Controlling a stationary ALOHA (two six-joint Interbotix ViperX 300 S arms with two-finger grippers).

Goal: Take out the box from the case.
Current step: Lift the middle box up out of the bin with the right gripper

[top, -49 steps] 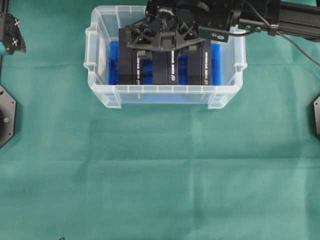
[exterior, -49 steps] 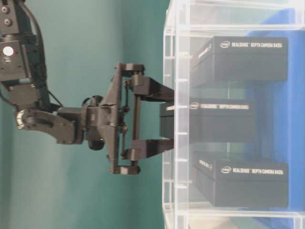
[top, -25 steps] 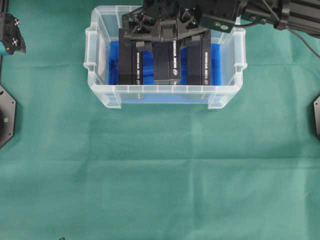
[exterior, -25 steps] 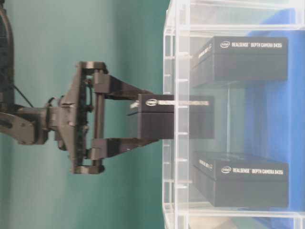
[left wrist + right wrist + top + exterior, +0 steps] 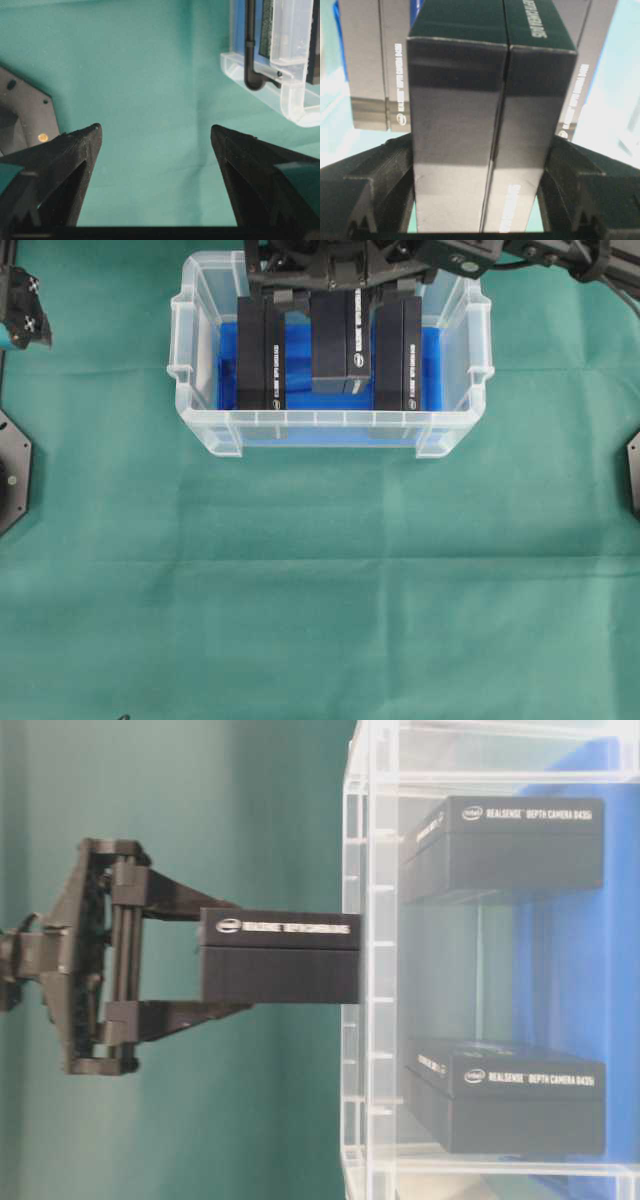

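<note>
Table-level view: right gripper (image 5: 225, 960) clamps the middle box (image 5: 280, 958), fingers (image 5: 185, 906) pressed on both of its broad faces, and the box sits almost fully clear of the case (image 5: 372, 970) rim, one end just at the rim line. Two other boxes (image 5: 505, 1095) remain inside on the blue cloth (image 5: 585, 980). Overhead view: lifted box (image 5: 335, 340) hangs between its neighbours (image 5: 262, 352), case (image 5: 330, 420) at far centre of the green table cover (image 5: 320, 580). Left gripper (image 5: 155, 145) idle far left, fingers wide, holding nothing. To do it well, I judge: lift straight until the low end clears the rim, no tilt, grip firm, only then carry it to open cloth. Readable print on the boxes: "intel" logo, "REALSENSE DEPTH CAMERA D435i". Lifted box's print is blurred.
</note>
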